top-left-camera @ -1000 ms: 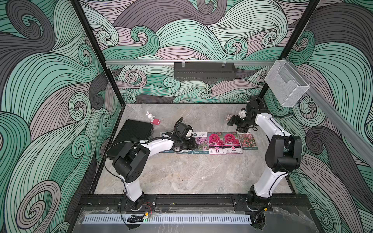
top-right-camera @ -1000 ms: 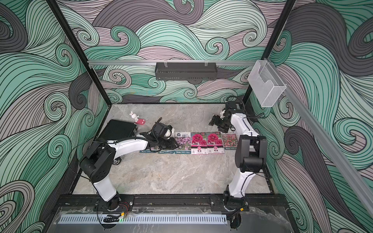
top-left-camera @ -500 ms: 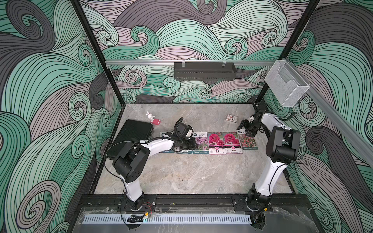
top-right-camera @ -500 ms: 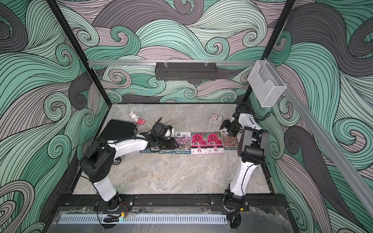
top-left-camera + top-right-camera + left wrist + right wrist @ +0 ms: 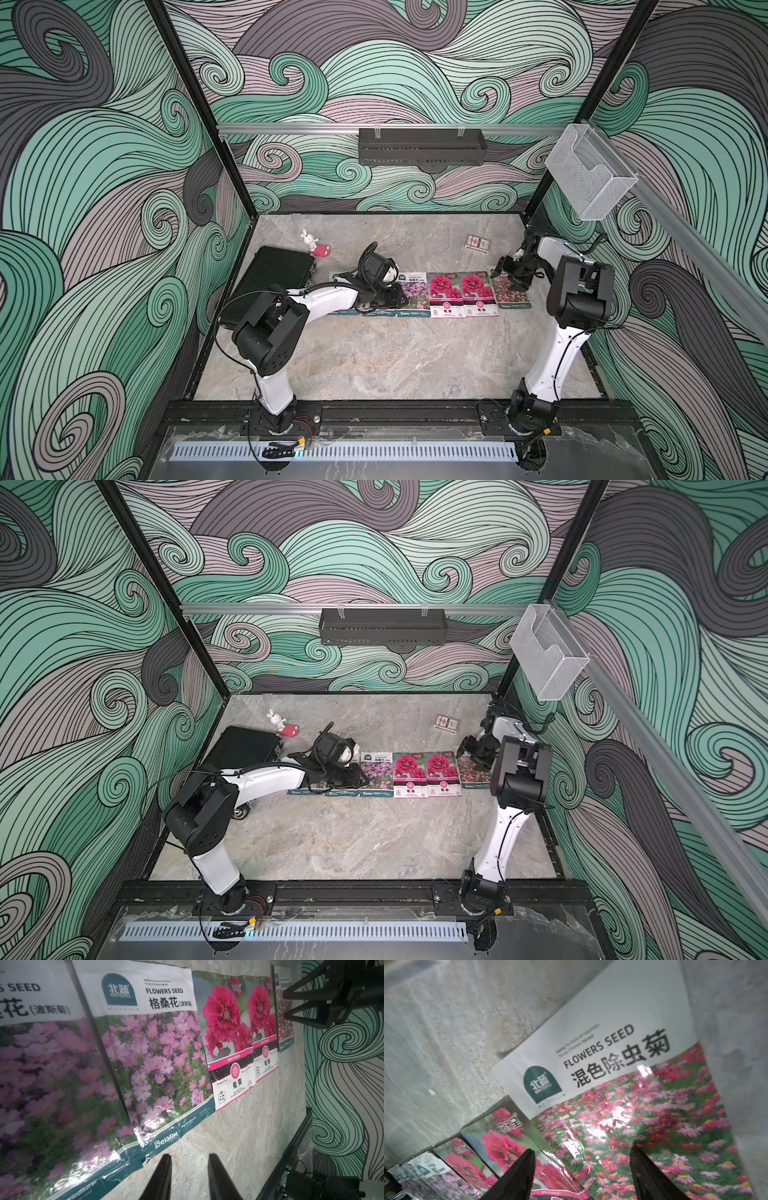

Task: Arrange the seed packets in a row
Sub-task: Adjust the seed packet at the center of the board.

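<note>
Glossy seed packets, left fingers apart at their edge, right fingers apart above.

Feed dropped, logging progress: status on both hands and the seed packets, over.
Left hand open, empty. Right hand open above red-pink packet. Seed packets in one row. Left arm hides some purple packets.

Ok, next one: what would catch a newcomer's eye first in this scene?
The row of seed packets across the middle of the marble table stands out, its two magenta packets brightest. The open right gripper hovers over the red-pink mix packet at the row's right end, and the open left gripper sits low by the purple-pink packets at the left end.
</note>
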### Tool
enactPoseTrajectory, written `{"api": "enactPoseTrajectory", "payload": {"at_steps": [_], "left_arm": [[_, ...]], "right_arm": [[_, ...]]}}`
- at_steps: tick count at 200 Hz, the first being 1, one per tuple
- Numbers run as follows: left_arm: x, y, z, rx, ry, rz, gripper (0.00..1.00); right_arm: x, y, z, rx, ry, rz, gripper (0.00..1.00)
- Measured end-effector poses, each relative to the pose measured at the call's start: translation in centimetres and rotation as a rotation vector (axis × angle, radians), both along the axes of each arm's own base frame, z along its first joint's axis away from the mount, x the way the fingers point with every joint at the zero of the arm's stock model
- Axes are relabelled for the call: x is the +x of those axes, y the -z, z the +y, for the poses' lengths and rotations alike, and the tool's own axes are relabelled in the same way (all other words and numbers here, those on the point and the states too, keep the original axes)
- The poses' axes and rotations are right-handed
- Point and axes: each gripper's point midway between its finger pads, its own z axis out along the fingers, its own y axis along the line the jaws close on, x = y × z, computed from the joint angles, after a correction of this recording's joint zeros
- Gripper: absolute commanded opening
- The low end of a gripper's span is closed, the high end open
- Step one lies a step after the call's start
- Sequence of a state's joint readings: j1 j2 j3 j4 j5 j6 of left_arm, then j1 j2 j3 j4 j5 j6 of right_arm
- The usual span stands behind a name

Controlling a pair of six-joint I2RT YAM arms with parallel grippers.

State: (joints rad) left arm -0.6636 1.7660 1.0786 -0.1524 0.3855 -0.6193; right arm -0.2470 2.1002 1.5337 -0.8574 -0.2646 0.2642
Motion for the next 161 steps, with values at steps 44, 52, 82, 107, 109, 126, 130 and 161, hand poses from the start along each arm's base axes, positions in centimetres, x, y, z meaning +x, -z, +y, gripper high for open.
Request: {"api": "enactPoseTrajectory", "payload": {"at_steps": [44, 52, 82, 107, 109, 126, 130, 161], "left_arm": [[0.1, -0.2, -0.3, -0.012, 0.003, -0.008, 0.32], [0.0, -0.2, -0.4, -0.013, 0.005, -0.009, 0.32], [-0.2, -0.3, -0.6, -0.015, 0.013, -0.010, 0.31], [-0.3, -0.3, -0.7, -0.015, 0.017, -0.010, 0.31], [-0.3, -0.3, -0.7, -0.015, 0.017, -0.010, 0.31], [-0.4, -0.3, -0.8, -0.015, 0.020, -0.010, 0.31], [-0.5, -0.2, -0.8, -0.014, 0.021, -0.009, 0.31], [-0.5, -0.2, -0.9, -0.014, 0.022, -0.009, 0.32]], "right_arm": [[-0.8, 0.0, 0.2, -0.001, -0.005, 0.000, 0.73], [-1.0, 0.0, 0.3, 0.000, -0.005, 0.001, 0.73], [-1.8, 0.0, 0.4, 0.001, -0.006, 0.007, 0.73], [-2.1, 0.1, 0.4, 0.002, -0.004, 0.009, 0.73], [-2.2, 0.1, 0.4, 0.002, -0.003, 0.009, 0.73], [-2.2, 0.1, 0.3, 0.002, -0.001, 0.009, 0.73], [-2.2, 0.1, 0.3, 0.002, -0.001, 0.009, 0.73], [-2.2, 0.0, 0.2, -0.002, -0.013, 0.008, 0.73]]}}
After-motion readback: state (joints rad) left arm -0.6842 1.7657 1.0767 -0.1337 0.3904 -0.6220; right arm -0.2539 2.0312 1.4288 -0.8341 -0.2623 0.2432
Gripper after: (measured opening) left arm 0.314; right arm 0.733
